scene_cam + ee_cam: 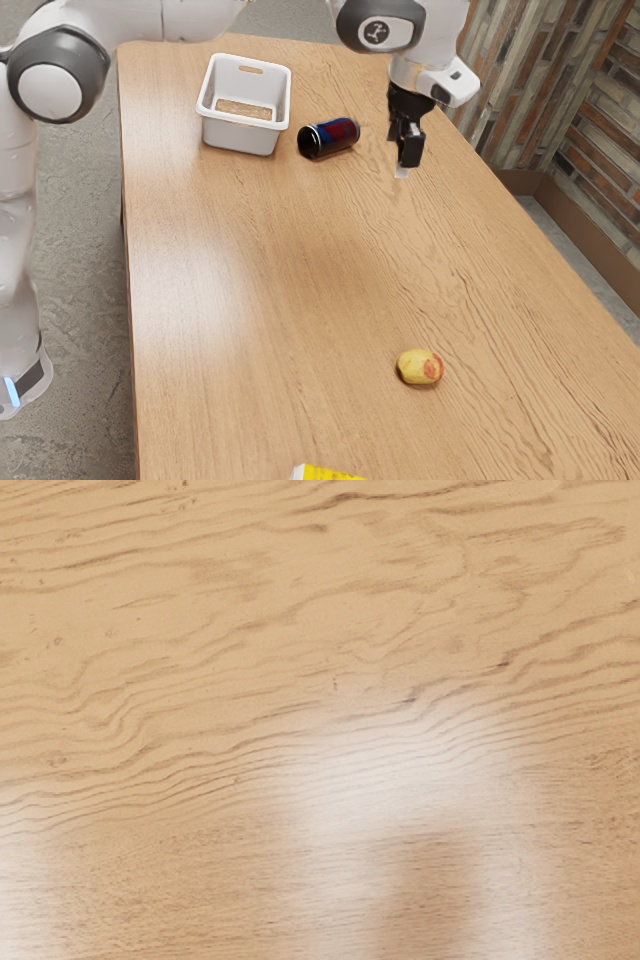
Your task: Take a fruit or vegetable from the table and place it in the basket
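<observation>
Holds gripper [404, 163] raised near can [338, 133], likely for clearance; cannot tell if wide or narrow. Must reach fruit [419, 367] well apart from can, then basket [238, 138] beside can.

White arm [205, 18], dark grey joint rings [91, 68], black gripper [405, 160]. A blue strip [11, 391], perhaps a light, marks the base [37, 398].

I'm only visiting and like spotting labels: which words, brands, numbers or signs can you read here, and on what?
No word, brand or number is readable.
Round badge on the arm: a dark emblem, too small to make out.
Red-and-blue can, lying on its side: no legible lettering.
Yellow-and-white object, cut off at the exterior view's lower edge: nothing legible.
</observation>
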You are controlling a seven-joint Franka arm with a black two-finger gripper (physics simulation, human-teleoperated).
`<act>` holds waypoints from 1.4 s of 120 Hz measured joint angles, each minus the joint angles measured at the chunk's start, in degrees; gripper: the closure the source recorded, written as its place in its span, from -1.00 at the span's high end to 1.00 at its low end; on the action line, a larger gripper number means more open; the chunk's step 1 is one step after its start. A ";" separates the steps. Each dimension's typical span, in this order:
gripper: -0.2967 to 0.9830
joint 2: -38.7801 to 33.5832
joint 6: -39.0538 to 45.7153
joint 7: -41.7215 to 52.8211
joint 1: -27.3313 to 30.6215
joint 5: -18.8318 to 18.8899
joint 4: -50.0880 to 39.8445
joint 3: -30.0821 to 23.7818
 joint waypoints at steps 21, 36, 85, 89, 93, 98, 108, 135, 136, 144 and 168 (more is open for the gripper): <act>0.54 0.90 -1.26 -1.93 0.12 -0.03 -0.71 0.03; 0.54 1.65 -5.49 -4.60 -1.30 -0.22 -0.72 0.10; 0.54 13.51 -0.11 -0.63 -4.42 -1.84 3.13 -6.00; 0.54 13.89 0.29 -0.31 -4.52 -2.35 3.12 -6.53; 0.54 14.17 0.64 -0.01 -4.72 -2.73 2.96 -6.85; 0.54 14.29 1.00 0.28 -5.51 -3.09 2.56 -7.06; 0.54 14.45 1.94 0.67 -6.90 -3.72 1.20 -8.14; 0.54 16.09 5.06 0.85 -8.11 -7.26 -1.30 -8.63; 0.54 16.09 5.15 0.81 -8.15 -7.40 -1.40 -8.64; 0.54 16.08 5.73 0.22 -8.34 -8.43 -2.14 -8.65; 0.54 16.28 8.67 -1.45 -8.12 -10.79 -5.04 -9.36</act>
